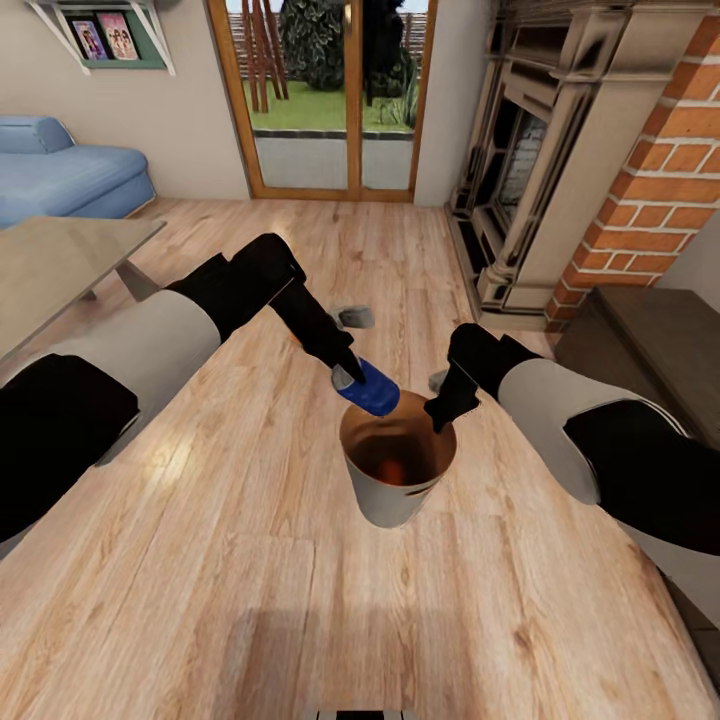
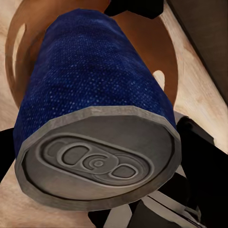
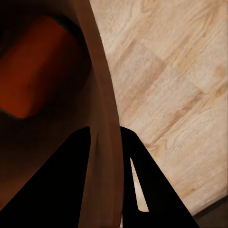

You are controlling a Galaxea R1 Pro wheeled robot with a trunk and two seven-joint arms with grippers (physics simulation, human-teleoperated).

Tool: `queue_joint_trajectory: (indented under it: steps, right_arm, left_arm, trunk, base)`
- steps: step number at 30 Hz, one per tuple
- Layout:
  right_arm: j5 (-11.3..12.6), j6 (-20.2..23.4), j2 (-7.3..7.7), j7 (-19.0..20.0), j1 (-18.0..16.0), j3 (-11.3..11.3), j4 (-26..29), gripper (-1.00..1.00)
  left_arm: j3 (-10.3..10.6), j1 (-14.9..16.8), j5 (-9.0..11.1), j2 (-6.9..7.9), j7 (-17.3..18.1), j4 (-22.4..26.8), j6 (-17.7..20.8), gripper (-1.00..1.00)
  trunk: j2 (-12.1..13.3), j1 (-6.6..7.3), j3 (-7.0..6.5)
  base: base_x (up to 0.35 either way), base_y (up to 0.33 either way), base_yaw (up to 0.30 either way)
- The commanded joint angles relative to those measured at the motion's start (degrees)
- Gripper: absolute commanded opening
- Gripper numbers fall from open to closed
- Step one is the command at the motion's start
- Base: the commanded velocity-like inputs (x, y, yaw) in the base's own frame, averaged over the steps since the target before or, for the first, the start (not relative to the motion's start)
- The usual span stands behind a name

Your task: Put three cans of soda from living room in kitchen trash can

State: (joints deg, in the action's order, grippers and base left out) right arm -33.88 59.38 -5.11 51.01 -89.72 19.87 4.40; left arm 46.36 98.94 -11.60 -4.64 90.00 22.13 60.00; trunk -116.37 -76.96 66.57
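My left gripper (image 1: 348, 375) is shut on the dark blue can of soda (image 1: 372, 389), holding it tilted over the far-left rim of the tash can (image 1: 388, 505). In the left wrist view the can (image 2: 95, 90) shows its silver top, with the bucket's brown inside (image 2: 147, 42) behind it. My right gripper (image 1: 440, 415) is shut on the bucket's far-right rim; its fingers straddle the wall (image 3: 102, 118) in the right wrist view. One orange can (image 1: 392, 468) lies at the bottom of the bucket, also seen as an orange can (image 3: 33, 66) from the right wrist.
This is the living room: a blue sofa (image 1: 60, 175) and a glass-topped table (image 1: 60, 260) at left, glass doors (image 1: 330, 90) ahead, a brick fireplace (image 1: 540, 170) and dark low unit (image 1: 650, 340) at right. A small grey thing (image 1: 355, 318) is part of my left gripper's wrist.
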Motion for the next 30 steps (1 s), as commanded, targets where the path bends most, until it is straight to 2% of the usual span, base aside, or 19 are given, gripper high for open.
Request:
queue_joint_trajectory:
  steps: [1, 10, 11, 14, 15, 16, 19, 20, 22, 26, 30]
  right_arm:
    - [1.45, 0.62, -0.14, 0.15, -0.01, -1.3, 0.25, -1.0]
    - [1.45, 0.62, -1.72, 0.14, -0.01, -1.32, 2.25, -1.0]
    - [1.45, 0.62, -1.95, 0.09, -0.01, -1.28, 2.37, -1.0]
    - [1.42, 0.62, -2.02, 0.07, -0.01, -1.3, 2.41, -1.0]
    - [1.41, 0.62, -2.04, 0.07, -0.01, -1.3, 2.42, -1.0]
    - [1.41, 0.62, -2.06, 0.06, -0.01, -1.31, 2.43, -1.0]
    - [1.42, 0.62, -2.08, 0.06, -0.01, -1.32, 2.45, -1.0]
    - [1.43, 0.62, -2.1, 0.05, -0.01, -1.32, 2.45, -1.0]
    - [1.44, 0.62, -2.1, 0.05, -0.01, -1.32, 2.45, -1.0]
    - [1.45, 0.62, -2.16, 0.07, -0.01, -1.32, 2.53, -1.0]
    - [1.45, 0.62, -2.27, 0.12, -0.01, -1.32, 3.0, -1.0]
  left_arm:
    - [0.03, -0.02, -0.01, -0.06, 0.0, 0.02, 0.0, -1.0]
    - [0.25, -0.4, 0.05, -1.68, 0.0, 0.1, 0.0, -1.0]
    - [0.99, -1.82, -0.05, -2.02, 0.0, 0.11, 0.0, -1.0]
    - [2.45, -3.2, -0.69, -2.18, 0.0, 0.11, 0.0, -1.0]
    - [2.97, -3.73, -1.29, -2.24, 0.0, 0.11, 0.0, -1.0]
    - [3.72, -4.91, -3.07, -2.44, 0.0, 0.11, 0.0, -1.0]
    - [4.39, -7.23, -6.3, -2.83, 0.0, 0.14, 0.0, -1.0]
    - [4.66, -9.04, -8.4, -3.07, 0.0, 0.18, 0.0, -1.0]
    - [4.9, -11.14, -10.88, -3.3, 0.0, 0.55, 0.0, -1.0]
    - [5.08, -12.91, -13.02, -3.46, 0.0, 1.34, 0.0, -1.0]
    - [5.13, -13.57, -13.63, -3.59, 0.0, 3.14, 0.0, -1.0]
  trunk:
    - [0.0, 0.0, -0.01]
    - [0.0, 0.0, -0.01]
    - [0.0, 0.0, -0.01]
    - [0.0, 0.0, -0.01]
    - [0.0, 0.0, -0.01]
    - [0.0, 0.0, -0.01]
    - [0.0, 0.0, -0.01]
    - [0.0, 0.0, -0.01]
    - [0.0, 0.0, -0.01]
    - [0.0, 0.0, -0.01]
    - [0.0, 0.0, -0.01]
  base:
    - [0.0, 0.0, 0.0]
    - [0.0, 0.0, 0.0]
    - [0.0, 0.0, 0.0]
    - [0.0, 0.0, 0.0]
    - [0.0, 0.0, 0.0]
    - [0.0, 0.0, 0.0]
    - [0.0, 0.0, 0.0]
    - [0.0, 0.0, 0.0]
    - [0.0, 0.0, 0.0]
    - [0.0, 0.0, 0.0]
    - [0.0, 0.0, 0.0]
